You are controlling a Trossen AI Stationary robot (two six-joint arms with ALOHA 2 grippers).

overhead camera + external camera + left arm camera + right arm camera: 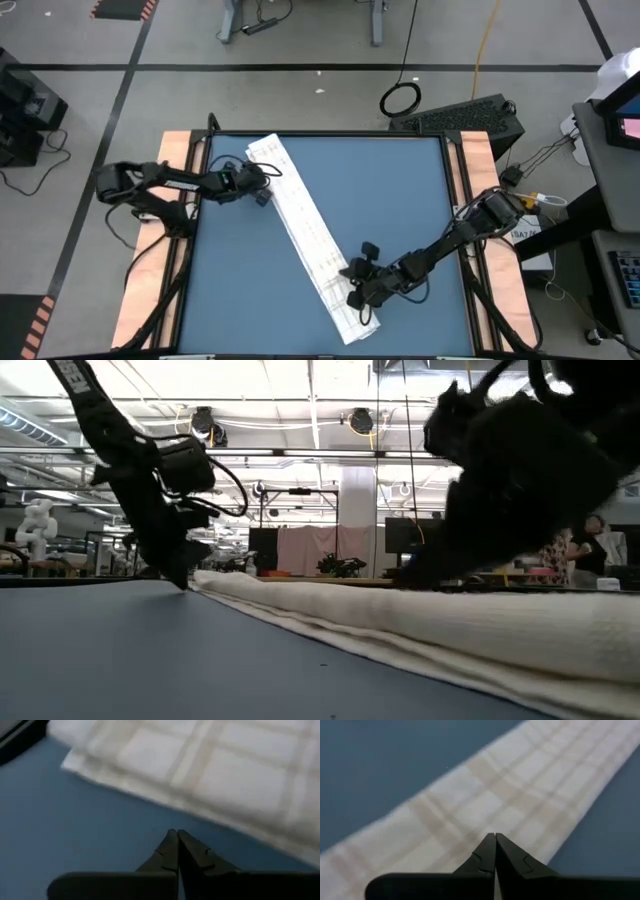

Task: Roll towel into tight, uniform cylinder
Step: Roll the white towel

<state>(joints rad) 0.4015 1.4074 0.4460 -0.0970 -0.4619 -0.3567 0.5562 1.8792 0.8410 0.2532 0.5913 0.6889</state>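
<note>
Blue bench (400, 210) surface fills the middle of the high view, framed by wooden side boards, with grey floor and cables beyond. On it the towel (305, 232) is laid as a long narrow folded strip, its long axis running diagonally from the far left part of the bench toward the near middle. The left hand (262, 190) is set low at the far end of the strip, just beside its left edge, with fingers pressed together and nothing between them; in the left wrist view the towel's edge lies just ahead of the tips, over bare blue. The right hand (357, 297) is placed over the near end of the strip, fingers likewise together and empty; in the right wrist view the strip runs diagonally from lower left to upper right. The strip is judged not yet rolled: no cylinder is seen at either end. Since rolling must proceed along the long axis, the right hand, already over a short end, is judged the better placed to begin, the left hand being at the far end beside a long edge.
</note>
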